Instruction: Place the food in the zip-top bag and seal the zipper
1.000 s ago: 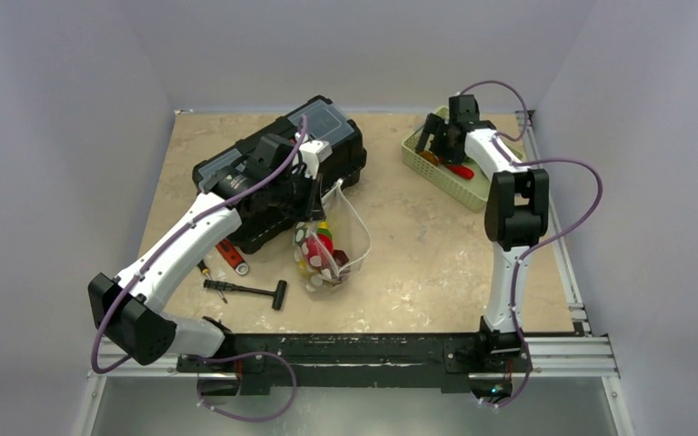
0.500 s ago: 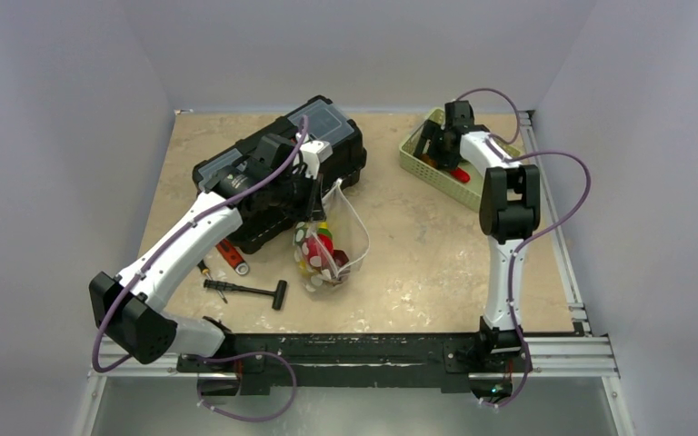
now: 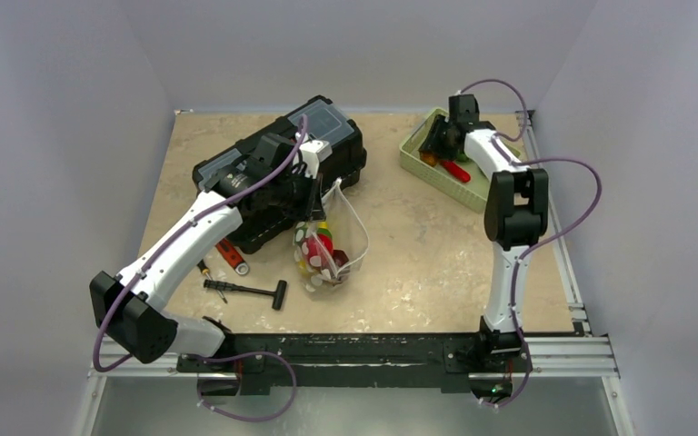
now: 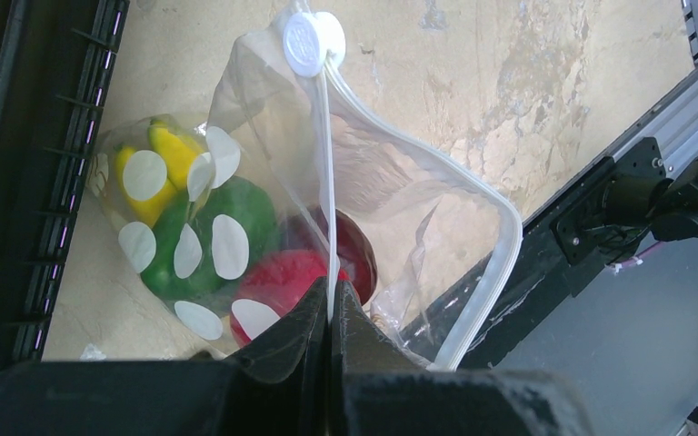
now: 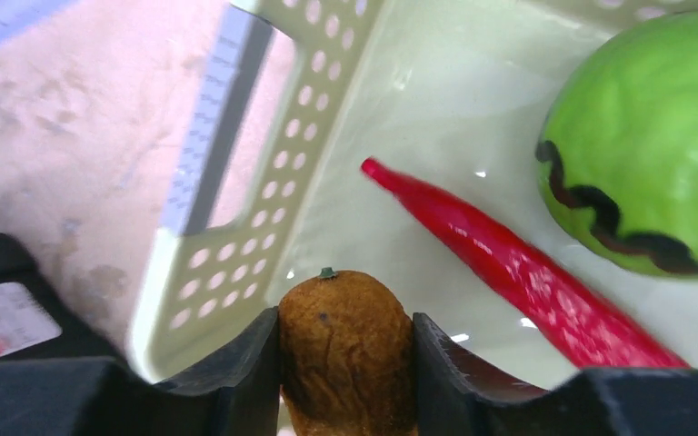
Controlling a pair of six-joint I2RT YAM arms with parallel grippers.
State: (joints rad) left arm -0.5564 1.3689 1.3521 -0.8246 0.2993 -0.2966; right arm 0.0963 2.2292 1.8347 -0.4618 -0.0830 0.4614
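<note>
Zip-top bag (image 3: 327,259) just before toolbox (image 3: 336,145), food (image 4: 191,236) inside, hand tools (image 3: 247,291) to its left. Basket (image 3: 418,163) far right; my right gripper (image 5: 345,320) in it, astride one food piece (image 5: 345,363).

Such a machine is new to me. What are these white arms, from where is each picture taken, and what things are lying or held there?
These are two robot arms bolted at a table edge. One camera looks down from above; the two others sit on the wrists, each showing its own fingers. The left gripper is shut on the mouth edge of a clear dotted zip-top bag, which holds yellow, green and red toy food. The right gripper clamps a brown toy fruit inside a pale green basket, beside a red toy chili. A black toolbox and hand tools lie nearby.
</note>
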